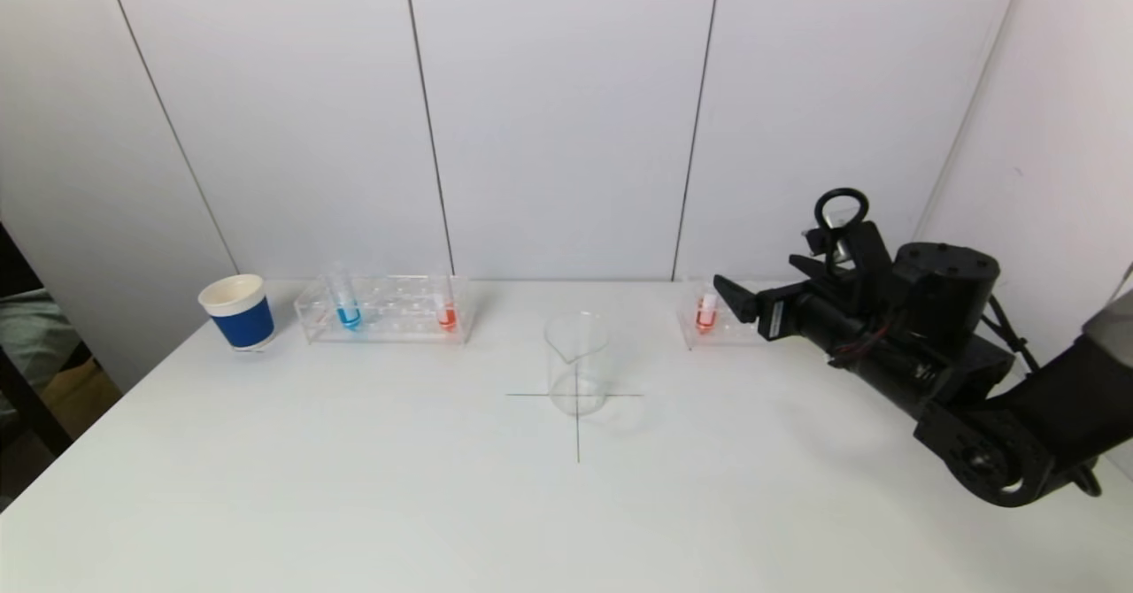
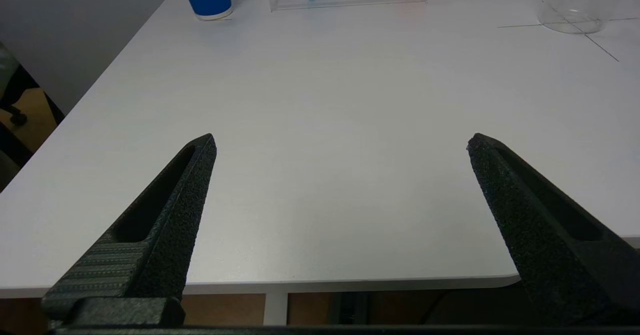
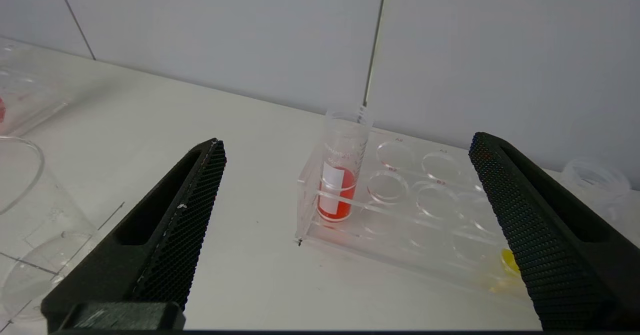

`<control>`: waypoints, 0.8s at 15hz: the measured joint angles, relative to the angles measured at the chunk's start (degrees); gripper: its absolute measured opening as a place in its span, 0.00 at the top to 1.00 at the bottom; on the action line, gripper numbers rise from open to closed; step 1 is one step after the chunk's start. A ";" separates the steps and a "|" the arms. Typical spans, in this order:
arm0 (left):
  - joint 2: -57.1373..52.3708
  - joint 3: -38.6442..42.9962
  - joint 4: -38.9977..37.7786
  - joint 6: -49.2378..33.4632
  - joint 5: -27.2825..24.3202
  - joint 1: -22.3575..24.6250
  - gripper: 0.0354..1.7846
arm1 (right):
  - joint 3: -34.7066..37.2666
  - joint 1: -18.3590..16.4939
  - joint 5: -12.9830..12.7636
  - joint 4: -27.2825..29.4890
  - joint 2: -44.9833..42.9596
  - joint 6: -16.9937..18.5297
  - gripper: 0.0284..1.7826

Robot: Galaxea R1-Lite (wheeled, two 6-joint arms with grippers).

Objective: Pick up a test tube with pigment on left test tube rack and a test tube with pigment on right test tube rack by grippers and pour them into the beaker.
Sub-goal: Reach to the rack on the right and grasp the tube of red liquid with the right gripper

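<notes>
The left clear rack (image 1: 385,320) holds a blue-pigment tube (image 1: 345,305) and a red-pigment tube (image 1: 447,311). The empty glass beaker (image 1: 577,363) stands on a cross mark at table centre. The right clear rack (image 1: 721,332) holds a red-pigment tube (image 1: 705,311). My right gripper (image 1: 751,285) is open, just right of that tube and above the rack. In the right wrist view the tube (image 3: 339,175) stands upright ahead between the open fingers of the gripper (image 3: 347,140). My left gripper (image 2: 341,142) is open and empty over the table's front edge, out of the head view.
A blue and white paper cup (image 1: 239,312) stands left of the left rack. A yellow-pigment tube (image 3: 509,260) sits at the right rack's (image 3: 425,210) far end. Its clear top is open. The wall is close behind both racks.
</notes>
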 joint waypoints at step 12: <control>0.00 0.00 0.00 0.00 0.02 0.00 0.01 | -8.85 1.19 -5.86 -3.40 14.51 0.04 0.01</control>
